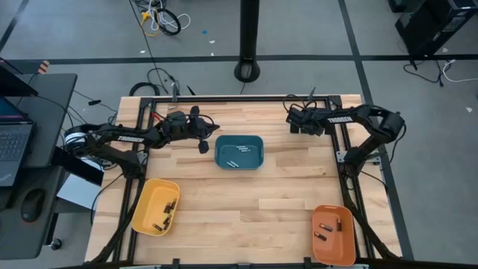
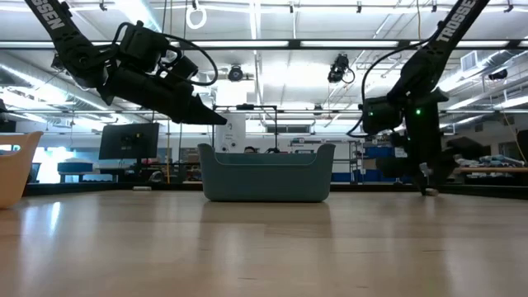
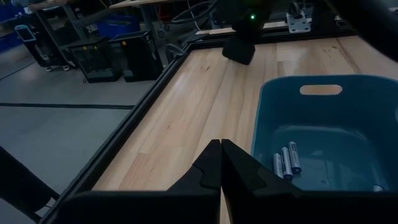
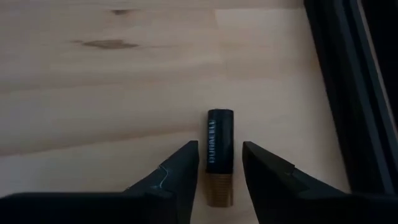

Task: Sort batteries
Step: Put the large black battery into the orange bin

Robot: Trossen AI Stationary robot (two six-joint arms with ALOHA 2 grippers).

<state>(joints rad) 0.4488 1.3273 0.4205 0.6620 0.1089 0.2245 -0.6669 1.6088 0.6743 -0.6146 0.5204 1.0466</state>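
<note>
1. Your right gripper (image 4: 216, 163) sits at the upper right of the high view, near the desk's (image 1: 246, 202) back corner; its jaws stand open astride a single battery (image 4: 219, 155) lying flat on the wood, not gripping it.
2. Your left gripper (image 3: 221, 163) hovers just left of the teal tray (image 1: 240, 152) in the upper middle of the high view, its jaws closed on nothing.
3. The other batteries are spread over three trays: about five in the teal tray, several in the yellow tray (image 1: 154, 206) at lower left, a few in the orange tray (image 1: 334, 235) at lower right.
4. Expect the battery to be small, rigid, fairly dense and smooth; being round, it will likely roll or squirt out if pinched off-centre.
5. Take it across the dark body near mid-length, jaws square to its axis, rather than on the copper end.
6. Only the right wrist view shows this battery clearly; the high view hides it under the arm, and the low view shows just a bit of it at the fingertips.
7. The left wrist view and the high view both show the pale batteries (image 3: 285, 163) in the teal tray clearly.
</note>
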